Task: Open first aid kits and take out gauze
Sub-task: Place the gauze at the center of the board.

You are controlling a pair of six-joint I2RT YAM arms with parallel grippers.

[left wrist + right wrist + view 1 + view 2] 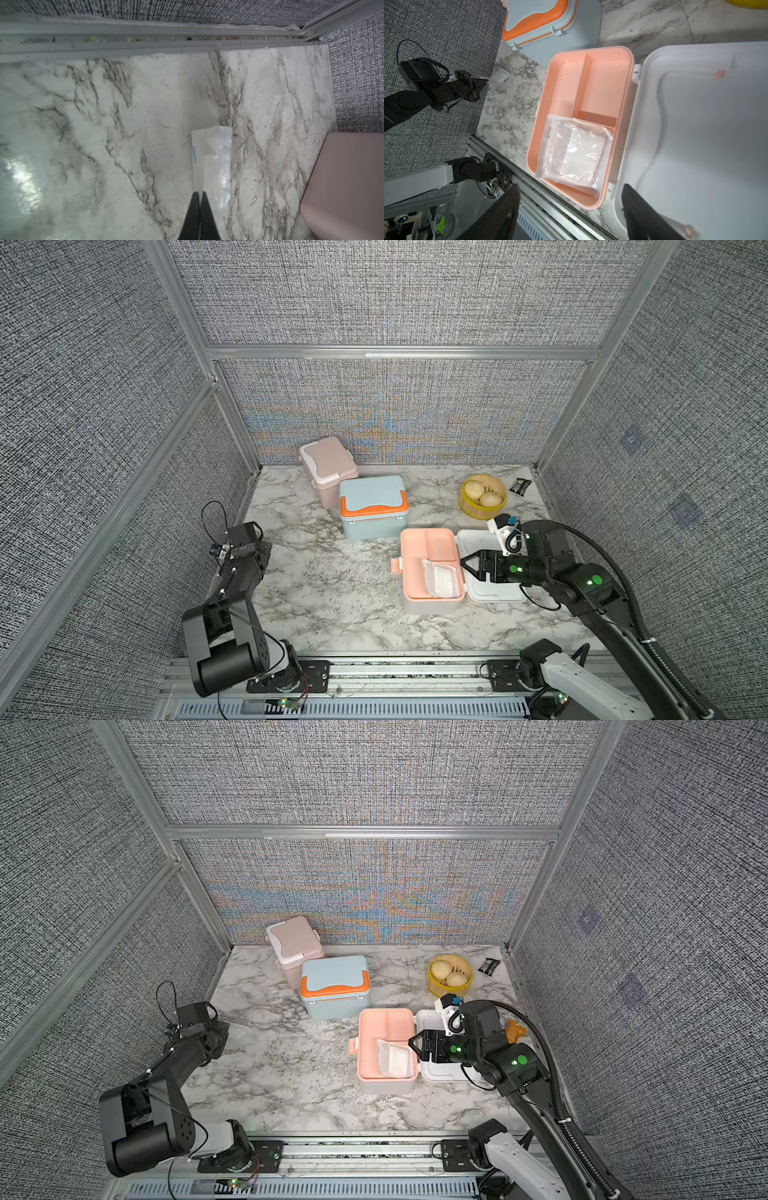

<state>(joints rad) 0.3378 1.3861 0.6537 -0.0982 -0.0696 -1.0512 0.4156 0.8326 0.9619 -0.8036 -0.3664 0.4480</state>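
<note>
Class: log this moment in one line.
left gripper shut on gauze | right gripper open over open white kit | second gauze in kit

Grey woven-fabric walls [395, 294] all round, framed in aluminium rails [399, 352]. Tabletop's [332, 593] that white marble look with grey veins, lit pretty evenly.

Bright, even light, soft shadows, wall [395, 423] moiré, tabletop [22, 182] glare
</note>
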